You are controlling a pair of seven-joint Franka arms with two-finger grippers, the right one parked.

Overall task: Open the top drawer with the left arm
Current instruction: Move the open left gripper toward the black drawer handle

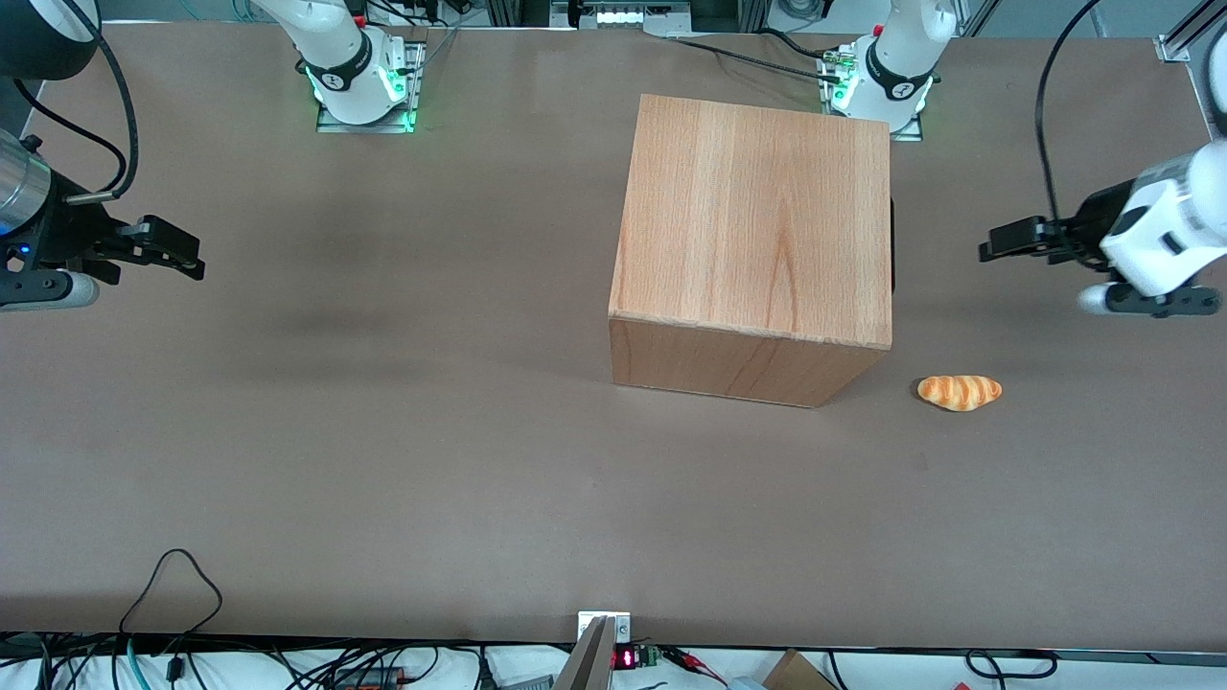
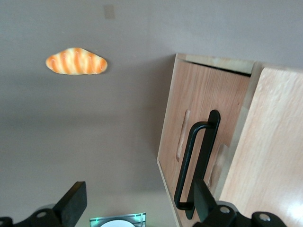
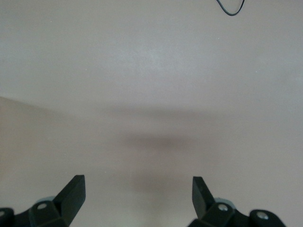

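A wooden cabinet (image 1: 757, 240) stands on the table, its front turned toward the working arm's end. In the left wrist view the top drawer (image 2: 194, 94) shows as a flat wooden front panel with a black bar handle (image 2: 195, 161), sitting closed against the cabinet body. From the front view only a dark sliver of that handle (image 1: 892, 244) shows at the cabinet's edge. The left arm's gripper (image 1: 987, 251) hangs in front of the drawer, a gap away from it. The gripper (image 2: 138, 204) is open with nothing between its fingers.
An orange striped bread roll (image 1: 960, 392) lies on the brown table (image 1: 383, 431), nearer to the front camera than the gripper and beside the cabinet's front corner. The roll (image 2: 76, 61) also shows in the left wrist view. Cables hang along the table's near edge.
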